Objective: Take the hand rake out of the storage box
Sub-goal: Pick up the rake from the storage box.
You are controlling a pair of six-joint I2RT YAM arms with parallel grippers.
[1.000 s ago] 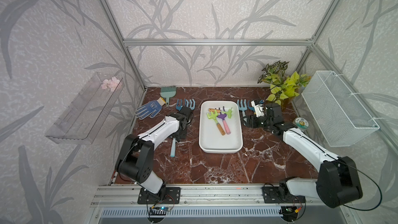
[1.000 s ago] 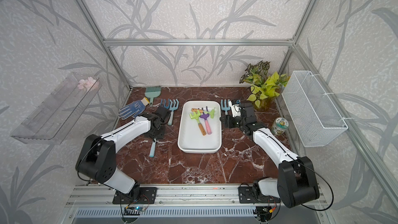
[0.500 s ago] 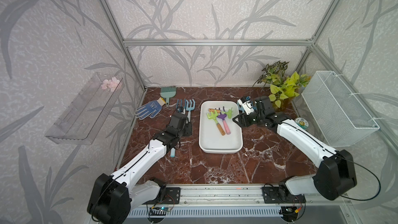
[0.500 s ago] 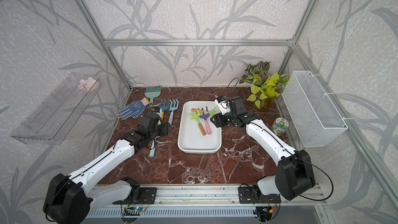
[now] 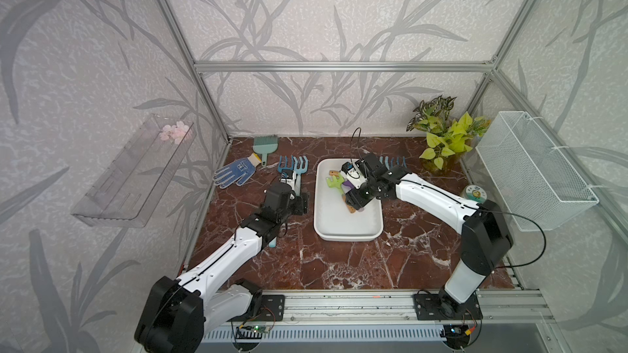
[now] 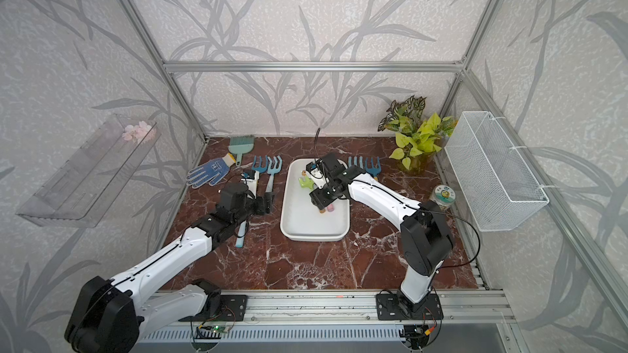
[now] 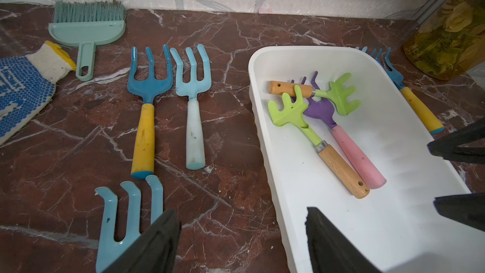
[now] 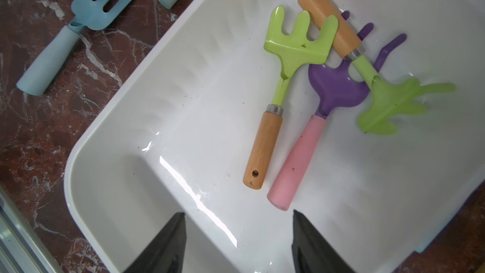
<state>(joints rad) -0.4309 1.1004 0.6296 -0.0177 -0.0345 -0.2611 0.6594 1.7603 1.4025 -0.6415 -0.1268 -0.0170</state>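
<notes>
The white storage box (image 5: pixel 348 229) lies mid-table, also seen in the wrist views (image 8: pixel 105 127) (image 7: pixel 262 127). Inside it lie a green hand rake with a wooden handle (image 8: pixel 278 87), a purple rake with a pink handle (image 8: pixel 301 153) and another green rake (image 8: pixel 336 27) across them. My right gripper (image 8: pixel 238 214) hangs open over the box floor, just short of the handle ends, holding nothing. In a top view the right gripper (image 5: pixel 355 200) covers part of the rakes. My left gripper (image 7: pixel 242 214) is open and empty beside the box's left rim, above a light blue rake (image 7: pixel 126 219) on the table.
Left of the box lie a blue rake with a yellow handle (image 7: pixel 145 116), a pale blue rake (image 7: pixel 194 116), a brush (image 5: pixel 265 146) and a glove (image 5: pixel 234 173). More blue rakes (image 5: pixel 392 161), a plant (image 5: pixel 441 137), a tin (image 5: pixel 474 193) and a wire basket (image 5: pixel 533 171) stand to the right.
My right gripper has swung left from the blue rakes beside the box to over the box. My left arm has stretched out, and its gripper has come nearer the box and opened wider.
</notes>
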